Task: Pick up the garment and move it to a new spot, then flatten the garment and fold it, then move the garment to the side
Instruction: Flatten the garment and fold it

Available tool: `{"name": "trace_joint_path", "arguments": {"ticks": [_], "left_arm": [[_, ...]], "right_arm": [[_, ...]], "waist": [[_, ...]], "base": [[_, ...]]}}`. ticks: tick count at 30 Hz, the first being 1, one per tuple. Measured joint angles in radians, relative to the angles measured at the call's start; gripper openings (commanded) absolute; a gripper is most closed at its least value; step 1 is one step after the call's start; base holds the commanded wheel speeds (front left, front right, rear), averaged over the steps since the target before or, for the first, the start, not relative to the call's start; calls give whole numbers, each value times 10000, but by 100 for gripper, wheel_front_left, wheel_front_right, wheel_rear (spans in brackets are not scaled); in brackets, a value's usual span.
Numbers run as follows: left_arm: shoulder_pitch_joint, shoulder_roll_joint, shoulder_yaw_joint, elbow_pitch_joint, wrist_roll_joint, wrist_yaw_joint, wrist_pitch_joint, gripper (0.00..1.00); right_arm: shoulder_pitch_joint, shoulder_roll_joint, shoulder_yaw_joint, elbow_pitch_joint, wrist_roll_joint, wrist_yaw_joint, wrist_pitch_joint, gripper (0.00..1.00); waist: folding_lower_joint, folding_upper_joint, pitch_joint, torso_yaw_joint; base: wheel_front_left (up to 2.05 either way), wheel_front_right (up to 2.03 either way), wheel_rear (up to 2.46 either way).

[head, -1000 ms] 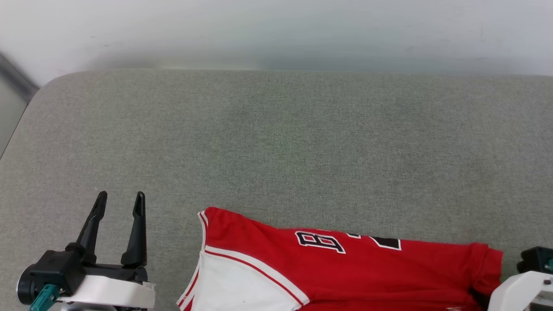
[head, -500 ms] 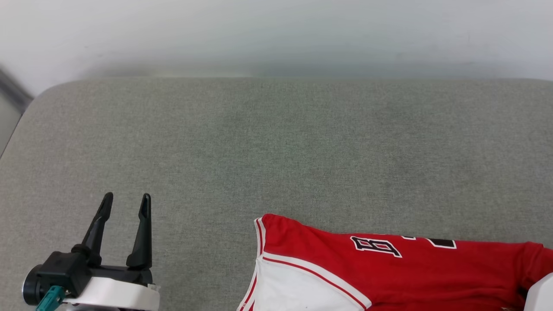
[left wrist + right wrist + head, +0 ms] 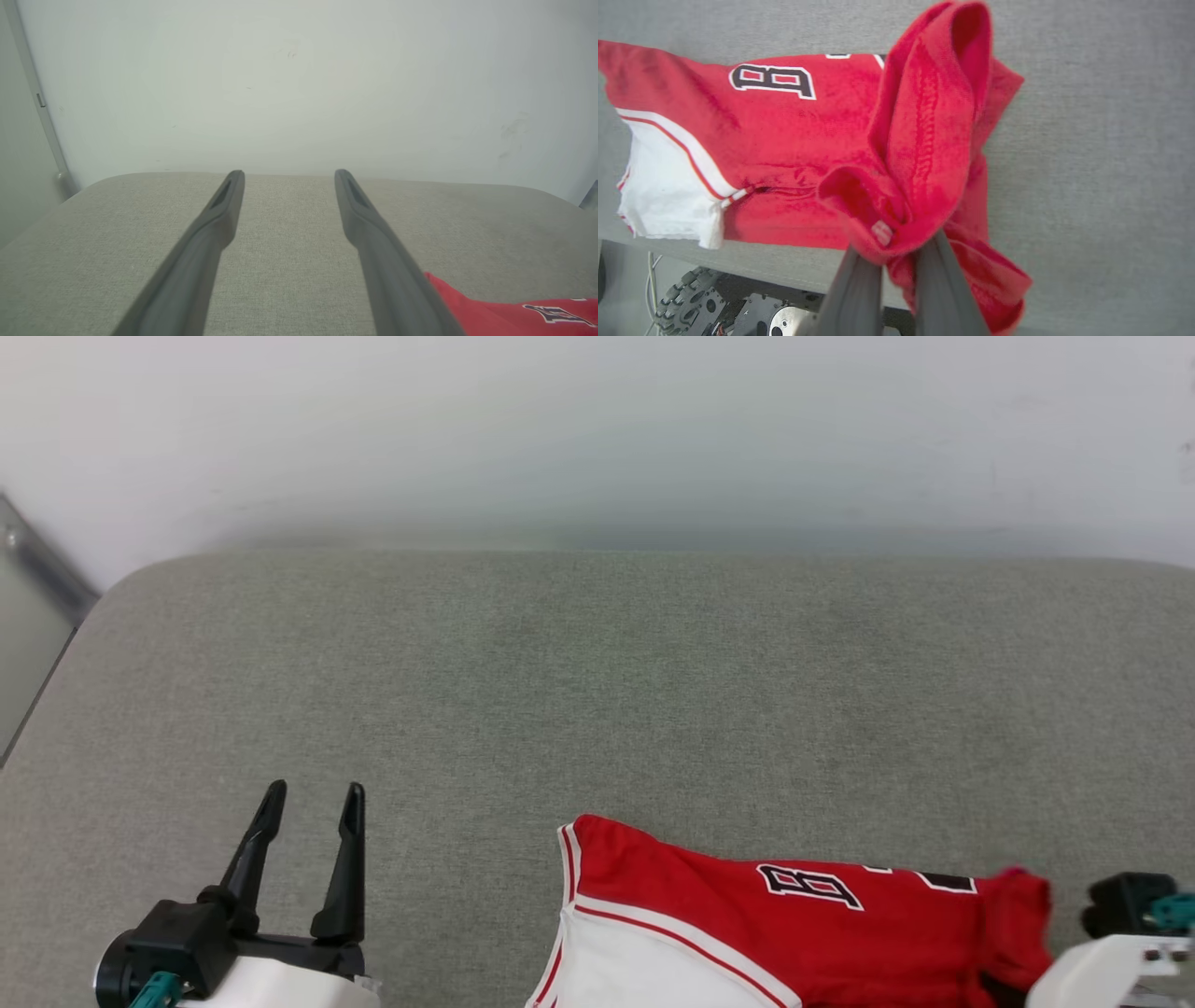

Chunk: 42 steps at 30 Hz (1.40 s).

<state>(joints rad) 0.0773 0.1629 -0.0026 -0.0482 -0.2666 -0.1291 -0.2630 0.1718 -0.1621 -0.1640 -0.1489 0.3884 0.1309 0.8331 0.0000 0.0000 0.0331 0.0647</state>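
The garment point(image 3: 822, 924), a red jersey with a white sleeve and a black, white-outlined number, lies along the near edge of the grey padded surface point(image 3: 597, 691). My right gripper point(image 3: 899, 252) is shut on the garment's point(image 3: 794, 130) right end, and a bunch of red fabric rises over its fingertips. In the head view its black wrist housing point(image 3: 1125, 901) sits just right of that bunched end. My left gripper point(image 3: 313, 798) stands open over bare surface, well left of the white sleeve. Between its spread fingers point(image 3: 288, 175) there is nothing, and the garment's corner point(image 3: 514, 317) lies to its lower right.
A pale wall point(image 3: 597, 429) rises behind the surface's far edge. A metal strip point(image 3: 37, 569) runs down at the far left. Below the near edge, my wheeled base point(image 3: 686, 303) shows. Wide bare surface stretches beyond the garment.
The head camera has tilted, so the whole picture has shifted. The garment has slid right, away from my left gripper, and its right end now stands bunched up in my right gripper.
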Motion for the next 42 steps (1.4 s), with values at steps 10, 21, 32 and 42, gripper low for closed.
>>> {"name": "trace_joint_path", "arguments": {"ticks": [10,21,32,42], "left_arm": [[-5,48,-251,125,-17,-2,0,100],[-6,182,-364,180,-82,-2,0,100],[-14,186,-464,192,-90,-2,0,100],[-168,224,-481,226,-178,-2,0,100]], "right_arm": [[-230,1076,1661,-704,1078,0,755,0],[-1104,1101,2966,980,3756,0,-713,0],[-2293,1116,4452,2943,4520,0,-2034,0],[-3263,1108,5774,4297,5212,-2,-3028,100]], "waist": [[0,0,-93,453],[0,0,-216,977],[0,0,-72,1408],[0,0,-30,1651]], "base": [[0,0,0],[0,0,0],[0,0,0],[0,0,0]]}}
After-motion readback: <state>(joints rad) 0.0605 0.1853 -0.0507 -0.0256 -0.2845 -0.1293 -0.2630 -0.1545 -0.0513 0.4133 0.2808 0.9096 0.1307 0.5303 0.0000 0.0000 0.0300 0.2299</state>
